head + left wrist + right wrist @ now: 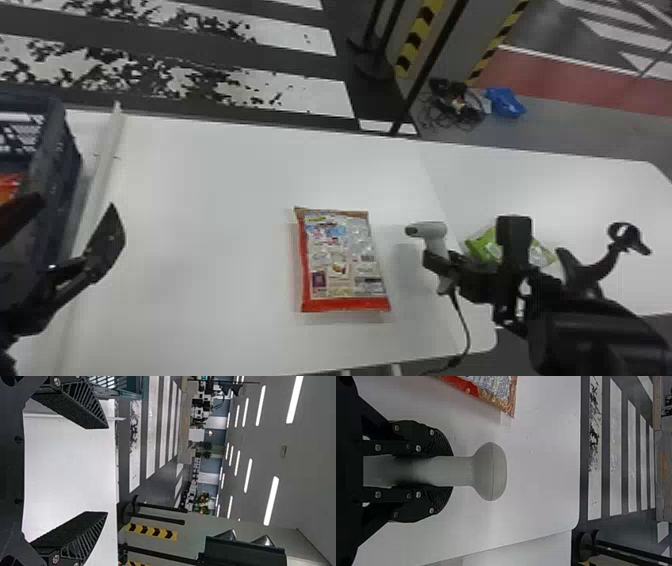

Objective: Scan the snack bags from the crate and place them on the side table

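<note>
So my right gripper (440,264) is closed down on the grip of a pale grey handheld scanner (434,229), one black finger on each side of the handle, black cable (466,327) trailing off below. The scanner's head is up and facing the red and silver printed snack bag (340,255), which is lying flat on the white main table (210,225), near the scanner but not touching it.

Left gripper (76,202) is wide open with nothing between the fingers, hanging out by the dark blue plastic crate (62,155) on my left. There's some shiny orange packaging (7,187) inside that crate, can't really tell how much.

Over on my right, a green snack bag (481,245) is lying on the white side table (555,185), partly hidden behind my right arm. Oh, and a blue bundle (505,102) is on the floor past the tables, next to a tangle of black cables (452,105).
</note>
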